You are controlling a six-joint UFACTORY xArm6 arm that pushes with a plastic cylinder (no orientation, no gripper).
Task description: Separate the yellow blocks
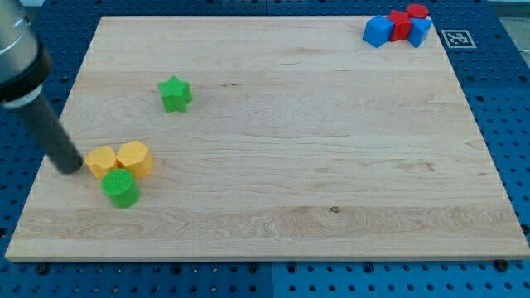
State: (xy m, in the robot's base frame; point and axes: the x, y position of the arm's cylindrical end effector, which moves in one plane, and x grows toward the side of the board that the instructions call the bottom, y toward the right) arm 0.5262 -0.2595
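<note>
Now two orange-yellow blocks [120,159] touching, my tip [73,168] just left.

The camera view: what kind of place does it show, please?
Probably a robotics lab bench: a wooden board on a blue perforated table, a printed marker tag, and my tip beside two yellow blocks.

Dark rod slants in from view's upper left; my tip [69,166] on board.
</note>
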